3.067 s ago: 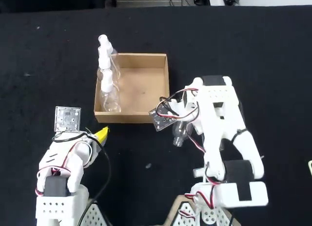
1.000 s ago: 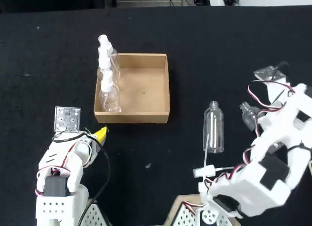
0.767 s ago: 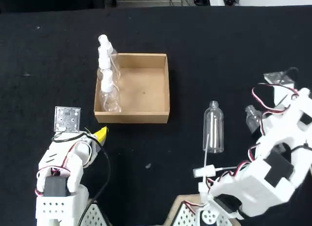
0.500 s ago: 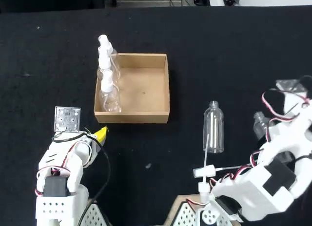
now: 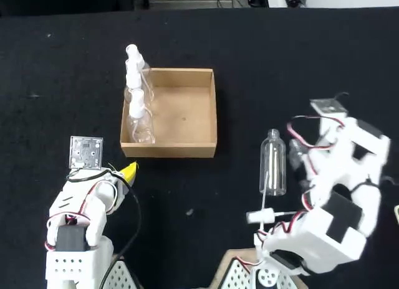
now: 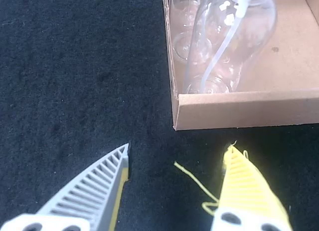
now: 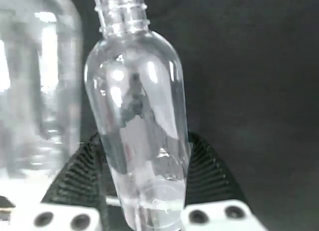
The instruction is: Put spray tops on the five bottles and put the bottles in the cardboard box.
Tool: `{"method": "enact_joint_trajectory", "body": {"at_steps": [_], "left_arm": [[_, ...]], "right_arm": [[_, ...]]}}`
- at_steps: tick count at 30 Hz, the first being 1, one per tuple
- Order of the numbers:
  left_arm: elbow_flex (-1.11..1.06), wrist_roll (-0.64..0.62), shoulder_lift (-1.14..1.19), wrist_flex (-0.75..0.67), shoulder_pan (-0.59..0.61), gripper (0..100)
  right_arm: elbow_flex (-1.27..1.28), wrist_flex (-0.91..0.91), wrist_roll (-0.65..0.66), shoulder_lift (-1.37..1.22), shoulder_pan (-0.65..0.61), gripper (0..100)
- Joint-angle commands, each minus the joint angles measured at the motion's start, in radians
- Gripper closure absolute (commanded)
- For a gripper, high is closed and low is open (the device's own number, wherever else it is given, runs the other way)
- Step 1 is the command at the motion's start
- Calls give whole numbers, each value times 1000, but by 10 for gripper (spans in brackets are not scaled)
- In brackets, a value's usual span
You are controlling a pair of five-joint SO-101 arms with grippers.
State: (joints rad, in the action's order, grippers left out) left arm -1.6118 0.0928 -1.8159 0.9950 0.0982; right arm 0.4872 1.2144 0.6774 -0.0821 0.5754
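A cardboard box (image 5: 181, 111) sits at mid-table, and capped spray bottles (image 5: 138, 108) stand along its left wall; they also show in the left wrist view (image 6: 224, 37). An uncapped clear bottle (image 5: 273, 161) lies on the black cloth right of the box. Just beside it, my right gripper (image 5: 302, 159) is shut on a second uncapped bottle (image 7: 139, 136), neck pointing away from the wrist. The lying bottle (image 7: 35, 91) is close alongside. A white spray top (image 5: 257, 217) with thin tubes lies in front of the lying bottle. My left gripper (image 6: 174, 183) is open and holds nothing, near the box's front left corner (image 6: 179, 116).
The table is covered in black cloth. A thin yellow strand (image 6: 197, 183) lies between the left gripper's fingers. The box floor (image 5: 187, 108) right of the bottles is bare. The right arm's body (image 5: 330, 220) stands over the table's front right part.
The right arm, bottle in its gripper, swung out to the far right and has now come back left, next to the lying bottle. The left arm kept still.
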Motion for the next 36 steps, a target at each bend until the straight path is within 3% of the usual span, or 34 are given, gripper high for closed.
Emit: {"method": "enact_joint_trajectory", "body": {"at_steps": [1,6,12,19,24,26,28,33,36], "left_arm": [[39,6,-8,6,10,730],[39,6,-8,6,10,730],[39,6,-8,6,10,730],[39,6,-8,6,10,730],[58,8,-8,43,10,730],[64,8,-8,54,10,731],[64,8,-8,51,10,731],[64,8,-8,49,8,730],[65,8,-8,51,8,730]], "right_arm": [[-5,54,-64,81,-55,987],[-5,57,-58,160,-20,953],[4,193,91,228,-31,690],[-64,341,81,351,-95,713],[-76,358,101,389,-63,716],[-81,428,196,415,-52,717],[-74,540,387,458,-58,717],[108,542,769,567,-95,717],[228,542,902,610,-166,742]]}}
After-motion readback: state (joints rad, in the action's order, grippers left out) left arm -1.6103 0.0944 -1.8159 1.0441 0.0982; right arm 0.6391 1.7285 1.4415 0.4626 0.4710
